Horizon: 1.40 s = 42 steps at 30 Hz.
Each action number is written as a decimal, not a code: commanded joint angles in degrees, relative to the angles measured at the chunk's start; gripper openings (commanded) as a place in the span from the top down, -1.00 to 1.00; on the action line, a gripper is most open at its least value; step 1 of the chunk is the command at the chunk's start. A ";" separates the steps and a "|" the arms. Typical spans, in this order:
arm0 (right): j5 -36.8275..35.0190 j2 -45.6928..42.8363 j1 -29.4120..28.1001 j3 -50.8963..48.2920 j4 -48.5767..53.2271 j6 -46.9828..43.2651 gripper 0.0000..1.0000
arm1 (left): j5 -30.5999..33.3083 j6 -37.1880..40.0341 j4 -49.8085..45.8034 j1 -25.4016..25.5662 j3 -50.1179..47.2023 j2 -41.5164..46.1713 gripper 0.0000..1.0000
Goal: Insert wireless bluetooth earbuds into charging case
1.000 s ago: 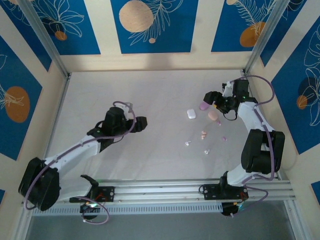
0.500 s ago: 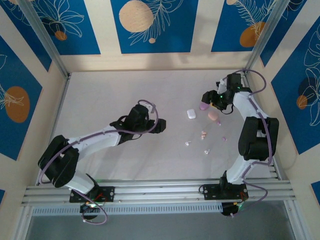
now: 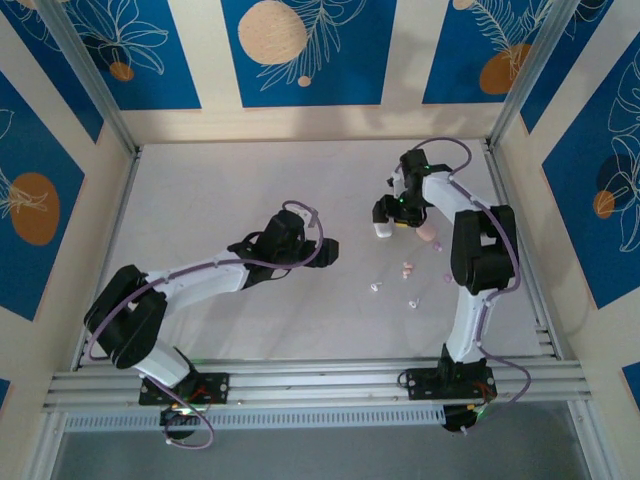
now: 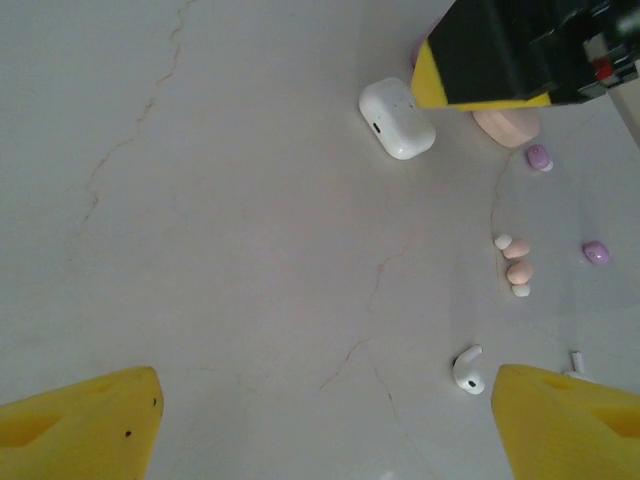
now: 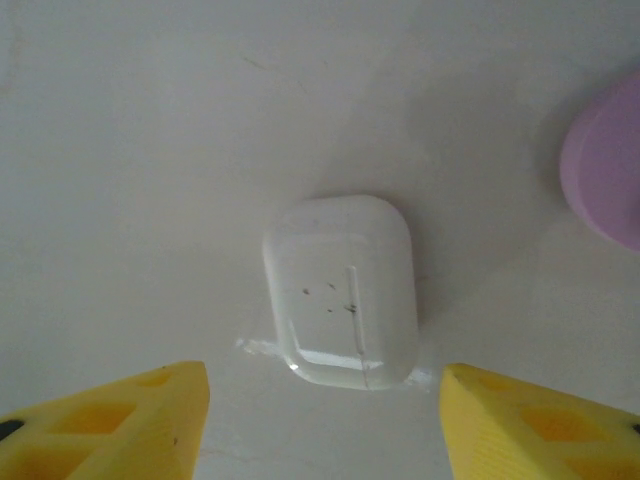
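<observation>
Your right arm has swung left; the right end effector hangs open over the white rounded plastic case.

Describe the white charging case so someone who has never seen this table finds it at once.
Start on the right half of the table, where the right gripper hangs open. The white case lies flat just ahead of it, a rounded pebble shape. It is the only white case: its neighbours are a purple case and a peach case, and the earbuds are far smaller.
</observation>
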<state>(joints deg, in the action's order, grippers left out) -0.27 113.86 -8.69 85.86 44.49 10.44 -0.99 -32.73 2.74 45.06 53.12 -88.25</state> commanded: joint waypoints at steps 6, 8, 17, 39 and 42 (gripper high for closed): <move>-4.30 3.93 -2.66 4.37 4.18 -3.69 -0.32 | 0.53 -1.02 2.13 0.74 -1.48 1.96 -0.70; -5.46 4.88 -3.24 4.96 4.51 -3.98 -0.32 | 0.71 -1.11 2.31 0.80 -1.79 2.25 -0.70; -9.76 7.31 -4.69 6.43 5.17 -5.07 -0.25 | 1.15 -1.21 2.53 0.82 -2.90 3.64 -0.70; -11.38 4.30 -8.35 4.84 1.83 -5.89 0.13 | 5.97 -1.80 0.75 0.80 -5.25 8.24 -0.69; -7.45 -4.74 -10.21 -0.12 -3.29 -7.38 0.14 | 8.33 -2.68 -0.06 0.48 -6.63 11.36 -0.68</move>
<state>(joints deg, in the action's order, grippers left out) -12.12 118.24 -17.08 88.16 44.64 4.64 3.77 -34.22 3.57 45.25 47.57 -80.31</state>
